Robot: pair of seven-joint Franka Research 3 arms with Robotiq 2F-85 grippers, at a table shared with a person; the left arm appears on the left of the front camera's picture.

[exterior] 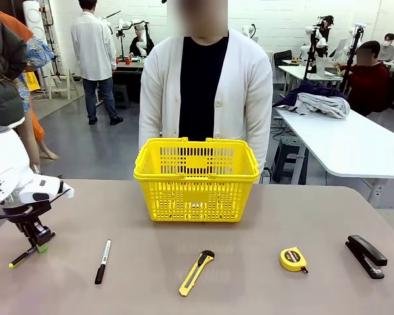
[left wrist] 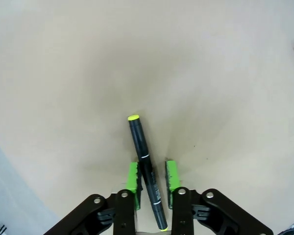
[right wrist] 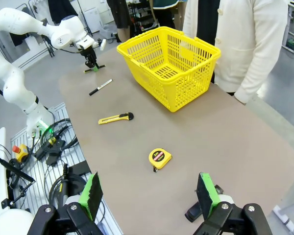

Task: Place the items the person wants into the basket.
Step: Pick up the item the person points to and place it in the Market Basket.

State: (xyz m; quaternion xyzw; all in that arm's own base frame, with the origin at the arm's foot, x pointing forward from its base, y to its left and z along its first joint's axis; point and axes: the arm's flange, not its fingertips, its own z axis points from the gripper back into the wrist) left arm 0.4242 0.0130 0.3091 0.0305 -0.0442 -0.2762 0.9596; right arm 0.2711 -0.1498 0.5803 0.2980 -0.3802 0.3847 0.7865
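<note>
- Two green pads [left wrist: 133, 178] of the left gripper [left wrist: 152, 171] sat close on each side of the pen [left wrist: 146, 166], near the middle of it. I could not tell if they pinched it.
- The pen lay slanted on the table [exterior: 249, 289], well apart from the basket [exterior: 197, 197].
- The pen could swing or slip out on the way up.
- A loose squeeze could drop it before it reached the basket.
- The right gripper [right wrist: 149, 196] had its jaws spread wide, holding nothing, near the stapler [right wrist: 193, 211].
</note>
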